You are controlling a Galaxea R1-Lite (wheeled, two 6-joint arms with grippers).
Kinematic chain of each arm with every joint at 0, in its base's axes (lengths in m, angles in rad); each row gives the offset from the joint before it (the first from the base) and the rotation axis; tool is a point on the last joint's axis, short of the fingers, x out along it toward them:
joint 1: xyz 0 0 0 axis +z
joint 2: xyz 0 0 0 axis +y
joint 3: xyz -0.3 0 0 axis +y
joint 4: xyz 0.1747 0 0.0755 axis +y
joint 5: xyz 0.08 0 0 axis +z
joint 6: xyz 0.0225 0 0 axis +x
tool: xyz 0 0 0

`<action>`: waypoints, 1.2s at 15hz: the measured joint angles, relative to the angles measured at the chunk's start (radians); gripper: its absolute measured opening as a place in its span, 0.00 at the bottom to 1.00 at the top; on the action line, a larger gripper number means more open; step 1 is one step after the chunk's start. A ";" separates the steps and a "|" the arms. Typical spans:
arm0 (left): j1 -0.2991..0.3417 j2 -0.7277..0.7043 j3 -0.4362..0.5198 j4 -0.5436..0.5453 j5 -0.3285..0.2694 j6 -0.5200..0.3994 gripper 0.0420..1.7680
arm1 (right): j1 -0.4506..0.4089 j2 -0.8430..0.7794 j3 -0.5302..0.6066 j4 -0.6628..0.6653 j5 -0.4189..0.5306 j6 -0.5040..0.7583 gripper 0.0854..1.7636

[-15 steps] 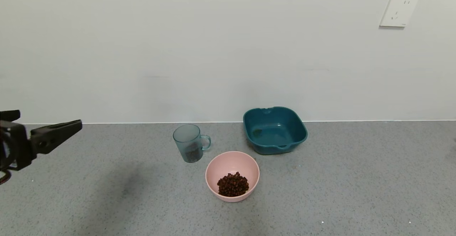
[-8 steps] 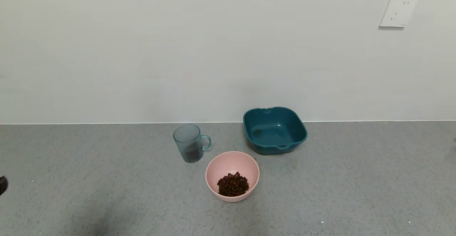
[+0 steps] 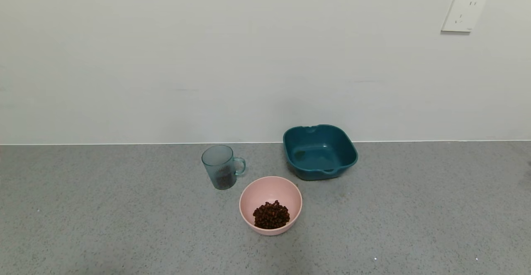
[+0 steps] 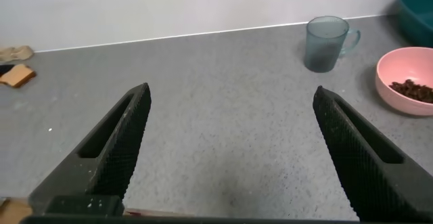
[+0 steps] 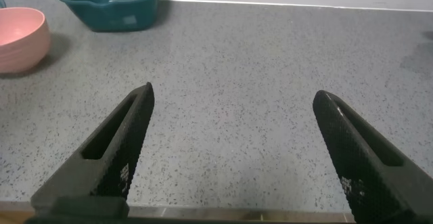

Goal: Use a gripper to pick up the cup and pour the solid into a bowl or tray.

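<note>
The translucent blue-green cup (image 3: 220,166) stands upright on the grey counter, handle to the right, with a few dark beans at its bottom. In front of it to the right sits the pale pink bowl (image 3: 270,196) holding a heap of reddish-brown beans (image 3: 271,215). Neither gripper shows in the head view. The left gripper (image 4: 231,99) is open and empty over bare counter, well to the left of the cup (image 4: 327,42) and the bowl (image 4: 404,75). The right gripper (image 5: 233,97) is open and empty over bare counter, to the right of the bowl (image 5: 20,38).
A dark teal square basin (image 3: 319,151) sits behind the bowl near the wall, and shows in the right wrist view (image 5: 111,4). A wall socket (image 3: 463,12) is at the upper right. Small brown and tan items (image 4: 15,65) lie on the counter far left.
The left gripper, seen at the left edge of the head view a second ago, has moved out of that view to the left. Cup, bowl and basin have not moved.
</note>
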 joint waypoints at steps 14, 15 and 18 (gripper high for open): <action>0.011 -0.388 0.476 -0.308 -0.236 -0.003 0.97 | 0.000 0.000 0.000 0.000 0.000 0.000 0.97; 0.011 -0.395 0.530 -0.371 -0.238 -0.003 0.97 | 0.000 0.000 0.000 0.000 0.000 0.000 0.97; 0.011 -0.403 0.642 -0.457 -0.236 -0.004 0.97 | 0.000 0.000 0.000 0.000 0.000 0.000 0.97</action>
